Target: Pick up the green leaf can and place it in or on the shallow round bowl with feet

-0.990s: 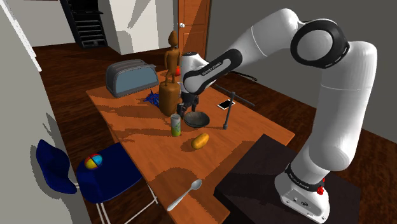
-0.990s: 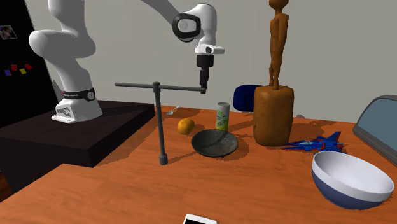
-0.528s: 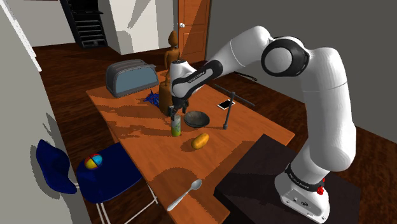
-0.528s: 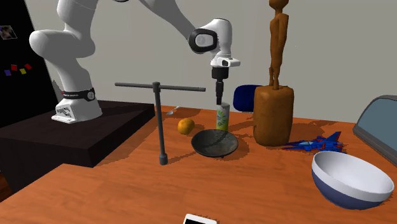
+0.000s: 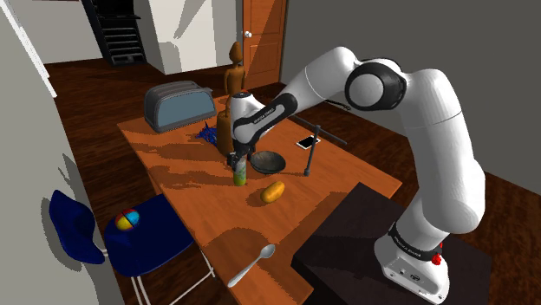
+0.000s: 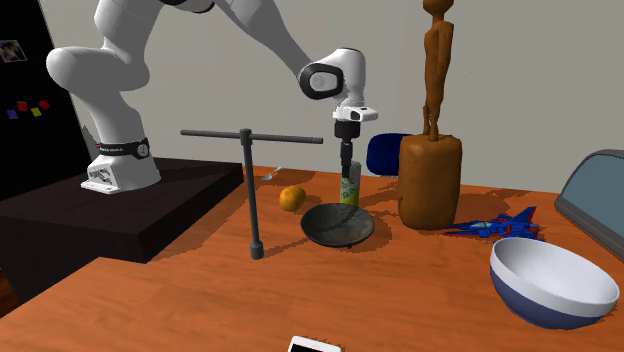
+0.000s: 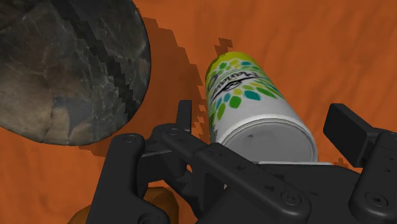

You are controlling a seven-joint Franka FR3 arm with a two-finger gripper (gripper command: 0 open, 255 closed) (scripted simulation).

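Gripper [image 6: 347, 163] lowered, can [image 7: 245, 89] between its parted fingers [image 7: 347, 127]

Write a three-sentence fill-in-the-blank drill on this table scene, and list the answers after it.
1. The white can with green leaf print stands ____ on the orange-brown table.
2. The black two-finger tool is ____, with one finger on either side of the can and neither touching it.
3. The dark, stone-patterned shallow round bowl beside the can is ____.
Answers: upright; open; empty.
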